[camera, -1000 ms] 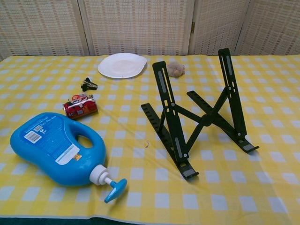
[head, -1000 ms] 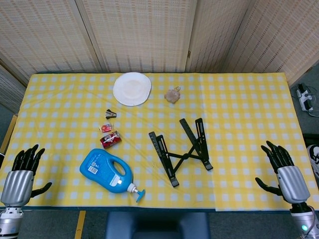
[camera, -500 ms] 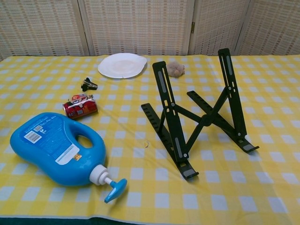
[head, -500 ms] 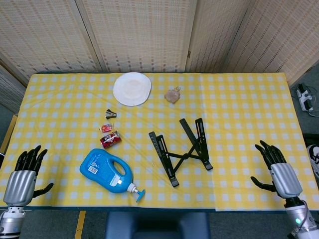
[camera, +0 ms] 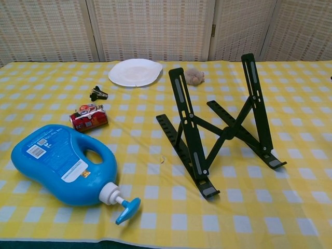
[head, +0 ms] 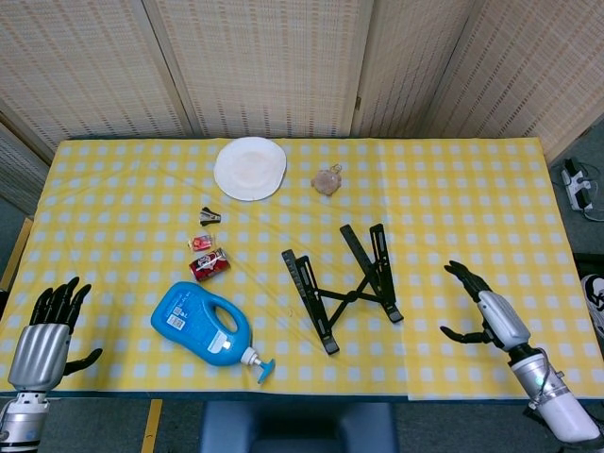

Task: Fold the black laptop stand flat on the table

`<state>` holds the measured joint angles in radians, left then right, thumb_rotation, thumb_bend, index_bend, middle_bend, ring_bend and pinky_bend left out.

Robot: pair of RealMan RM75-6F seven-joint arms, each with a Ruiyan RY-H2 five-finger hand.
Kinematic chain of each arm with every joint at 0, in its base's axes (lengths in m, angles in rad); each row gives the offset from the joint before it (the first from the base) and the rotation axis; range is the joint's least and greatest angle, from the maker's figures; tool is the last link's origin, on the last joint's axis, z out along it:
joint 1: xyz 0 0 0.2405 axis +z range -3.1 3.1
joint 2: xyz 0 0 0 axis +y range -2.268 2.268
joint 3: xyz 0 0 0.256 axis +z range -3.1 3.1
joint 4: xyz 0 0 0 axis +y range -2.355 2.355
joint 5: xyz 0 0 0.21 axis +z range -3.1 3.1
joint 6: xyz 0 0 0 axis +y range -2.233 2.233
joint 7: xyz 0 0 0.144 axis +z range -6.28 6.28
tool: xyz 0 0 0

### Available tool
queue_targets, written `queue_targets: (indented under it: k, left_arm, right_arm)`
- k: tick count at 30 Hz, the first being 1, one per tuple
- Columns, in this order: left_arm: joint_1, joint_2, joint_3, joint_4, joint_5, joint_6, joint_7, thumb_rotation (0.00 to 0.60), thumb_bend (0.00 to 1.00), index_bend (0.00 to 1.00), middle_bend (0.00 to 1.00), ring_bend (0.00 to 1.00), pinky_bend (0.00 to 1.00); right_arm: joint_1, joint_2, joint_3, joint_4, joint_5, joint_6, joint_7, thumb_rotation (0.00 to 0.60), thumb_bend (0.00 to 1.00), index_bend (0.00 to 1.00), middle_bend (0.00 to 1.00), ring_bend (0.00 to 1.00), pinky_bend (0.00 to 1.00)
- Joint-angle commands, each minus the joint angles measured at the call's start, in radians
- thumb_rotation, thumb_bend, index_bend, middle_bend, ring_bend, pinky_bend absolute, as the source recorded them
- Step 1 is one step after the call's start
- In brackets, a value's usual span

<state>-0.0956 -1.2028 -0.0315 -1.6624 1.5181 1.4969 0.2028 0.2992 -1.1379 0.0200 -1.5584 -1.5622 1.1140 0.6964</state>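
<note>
The black laptop stand [head: 344,283] stands unfolded in the middle of the yellow checked table [head: 453,189], its two slotted arms raised; the chest view shows the laptop stand [camera: 220,129] upright with crossed struts. My right hand [head: 483,307] hovers over the table's right part, fingers spread, holding nothing, a short way right of the stand. My left hand [head: 47,326] is at the table's front left corner, fingers apart and holding nothing. Neither hand shows in the chest view.
A blue detergent jug [head: 208,326] with a pump lies left of the stand. A red can [head: 208,265], a small packet [head: 202,243] and a black clip [head: 209,216] lie behind it. A white plate [head: 249,168] and a beige lump [head: 327,180] sit at the back.
My right hand has moved left and forward over the table toward the stand. My left hand has dropped slightly lower. The stand has not moved.
</note>
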Motion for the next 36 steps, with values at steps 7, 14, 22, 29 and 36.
queue_targets:
  k: [7,14,22,29,36]
  left_arm:
    - [-0.004,-0.001,0.001,-0.008,0.004,-0.004,0.010,0.600,0.15,0.06,0.02,0.03,0.00]
    - [-0.006,0.001,-0.002,-0.009,-0.005,-0.010,0.011,0.600,0.15,0.07,0.02,0.03,0.00]
    - [-0.006,0.001,0.001,-0.005,-0.011,-0.016,0.006,0.600,0.15,0.07,0.02,0.03,0.00]
    - [-0.004,0.002,0.003,-0.001,-0.011,-0.014,0.001,0.600,0.15,0.07,0.02,0.03,0.00]
    - [-0.002,0.003,0.002,0.006,-0.009,-0.009,-0.007,0.600,0.15,0.07,0.02,0.03,0.00]
  right_arm:
    - [0.171,-0.081,-0.026,0.178,-0.124,-0.097,0.570,0.600,0.27,0.00,0.00,0.01,0.00]
    - [0.261,-0.164,-0.056,0.290,-0.149,-0.145,0.793,0.600,0.27,0.00,0.00,0.01,0.00]
    - [0.314,-0.249,-0.098,0.395,-0.157,-0.147,1.042,0.600,0.27,0.00,0.00,0.01,0.00]
    - [0.326,-0.279,-0.152,0.430,-0.184,-0.118,1.142,0.600,0.27,0.00,0.00,0.01,0.00]
    - [0.320,-0.286,-0.201,0.397,-0.200,-0.059,1.240,0.600,0.27,0.00,0.00,0.00,0.00]
